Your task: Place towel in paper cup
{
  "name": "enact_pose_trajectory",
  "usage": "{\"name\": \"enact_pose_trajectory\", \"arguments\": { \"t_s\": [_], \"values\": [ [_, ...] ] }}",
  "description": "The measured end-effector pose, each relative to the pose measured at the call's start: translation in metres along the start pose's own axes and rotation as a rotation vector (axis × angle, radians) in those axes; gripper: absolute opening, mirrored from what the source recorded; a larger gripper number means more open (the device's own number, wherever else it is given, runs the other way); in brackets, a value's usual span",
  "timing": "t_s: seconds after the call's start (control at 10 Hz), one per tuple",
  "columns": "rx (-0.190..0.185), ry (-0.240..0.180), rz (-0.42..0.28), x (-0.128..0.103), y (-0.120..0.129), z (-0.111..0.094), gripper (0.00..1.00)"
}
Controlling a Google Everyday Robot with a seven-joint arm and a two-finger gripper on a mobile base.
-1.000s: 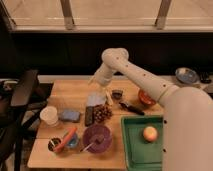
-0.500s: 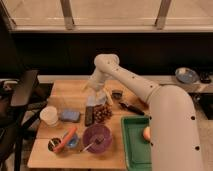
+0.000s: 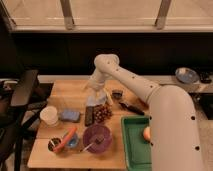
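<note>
End effector (image 3: pixel 93 88) hangs spread right over the towel (image 3: pixel 98 99) mid-tabletop (image 3: pixel 70 92), prob lining up a pinch bc the cup (image 3: pixel 49 115) stands well apart, needs carrying imo.

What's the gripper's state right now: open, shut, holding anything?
Gripper: open, down over the towel near the middle of the table, with no visible hold on it.
</note>
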Motion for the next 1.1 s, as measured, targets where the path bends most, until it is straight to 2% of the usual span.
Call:
{"name": "enact_pose_trajectory", "arguments": {
  "t_s": [0.4,0.6,1.1],
  "values": [
    [0.007,-0.045,0.005,0.007,0.018,0.042,0.61],
    [0.012,-0.049,0.012,0.009,0.022,0.045,0.61],
    [-0.009,-0.008,0.054,0.020,0.031,0.044,0.61]
  ]
}}
